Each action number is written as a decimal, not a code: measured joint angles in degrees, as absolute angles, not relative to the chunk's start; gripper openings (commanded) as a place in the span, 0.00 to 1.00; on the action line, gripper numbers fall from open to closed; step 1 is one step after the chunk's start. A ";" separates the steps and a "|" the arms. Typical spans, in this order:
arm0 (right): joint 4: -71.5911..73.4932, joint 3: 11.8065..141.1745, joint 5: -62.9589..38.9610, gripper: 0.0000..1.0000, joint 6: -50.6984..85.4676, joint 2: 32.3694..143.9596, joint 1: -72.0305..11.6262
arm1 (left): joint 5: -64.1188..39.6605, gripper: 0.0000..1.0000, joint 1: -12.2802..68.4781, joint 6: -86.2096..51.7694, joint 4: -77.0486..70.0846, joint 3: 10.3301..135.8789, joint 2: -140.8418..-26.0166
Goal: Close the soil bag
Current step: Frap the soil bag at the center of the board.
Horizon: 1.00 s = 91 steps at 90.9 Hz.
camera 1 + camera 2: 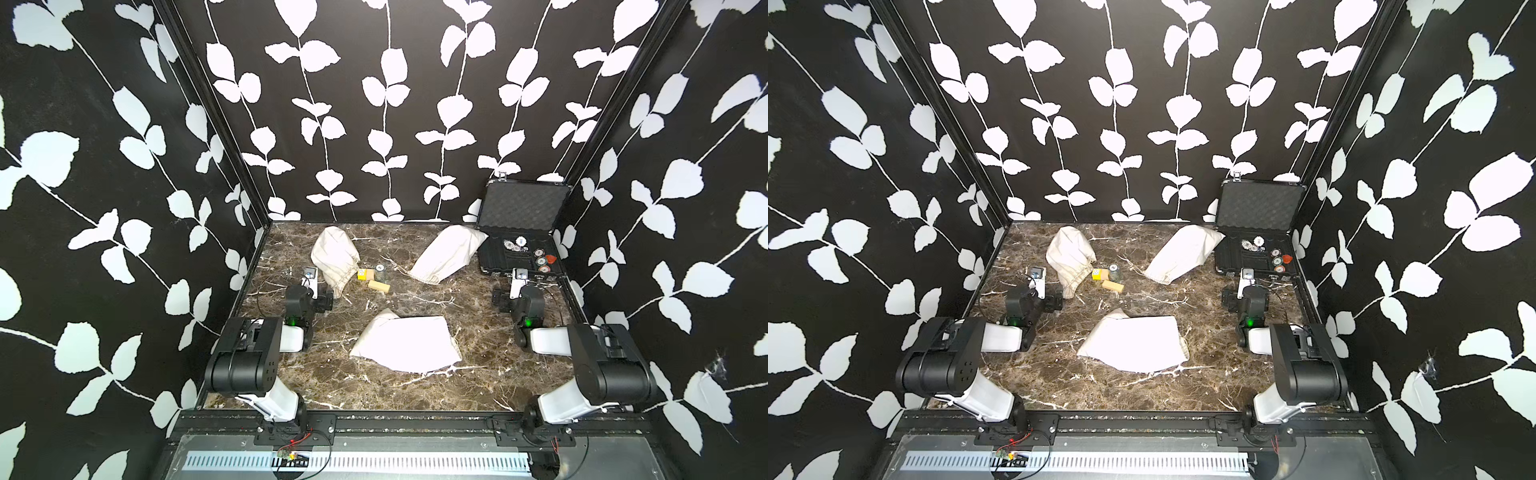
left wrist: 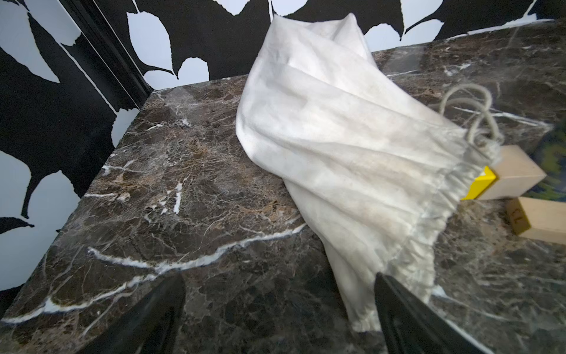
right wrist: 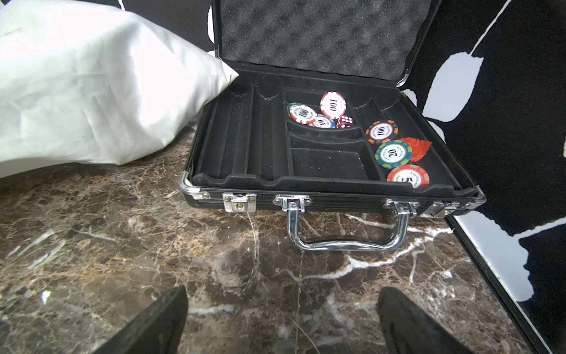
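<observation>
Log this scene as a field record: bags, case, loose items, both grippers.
far-left bag: lying, gathered mouth toward the blocks, cord loose
far-right bag: lying, corner against case
near bag: flat, centre of table
case: open, chips inside
blocks: yellow block, wooden block
left gripper: open, empty, by far-left bag's mouth
right gripper: open, empty, facing case

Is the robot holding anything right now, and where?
Nothing. The left end effector is open beside the white cloth drawstring bag; the right end effector is open and empty.
</observation>
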<state>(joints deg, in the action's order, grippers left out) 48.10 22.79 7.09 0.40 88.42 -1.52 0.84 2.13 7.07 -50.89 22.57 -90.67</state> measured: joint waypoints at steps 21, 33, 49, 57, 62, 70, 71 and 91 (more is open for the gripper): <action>48.10 22.79 7.09 0.99 0.40 88.42 -1.52 | 0.82 0.99 2.13 7.07 -50.89 22.57 -90.67; 48.10 22.79 7.09 0.99 0.43 88.42 -1.52 | 0.82 0.99 2.13 7.05 -50.89 22.57 -90.67; 46.83 22.81 6.50 0.99 -0.08 87.42 -1.72 | 0.64 0.99 2.13 7.07 -50.68 22.55 -90.19; 38.37 24.23 6.46 0.99 -0.45 82.70 -2.52 | 0.67 0.99 2.13 7.05 -47.92 22.28 -86.00; 31.62 27.18 6.48 0.99 -0.34 79.35 -3.22 | 0.99 0.99 2.13 6.90 -45.10 22.31 -81.21; 23.49 32.86 6.72 0.99 0.38 75.24 -4.64 | 1.65 0.99 2.13 5.78 -39.86 22.94 -72.90; 22.63 33.52 6.72 0.99 0.71 74.87 -4.91 | 1.80 0.99 2.15 5.48 -39.03 23.18 -71.66; 7.62 46.24 7.70 0.99 5.98 76.58 -12.60 | 2.98 0.99 4.84 -1.21 -26.28 28.16 -61.01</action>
<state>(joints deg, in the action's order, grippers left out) 7.62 46.24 7.70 5.98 76.58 -12.60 2.98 4.84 -1.21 -26.28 28.16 -61.01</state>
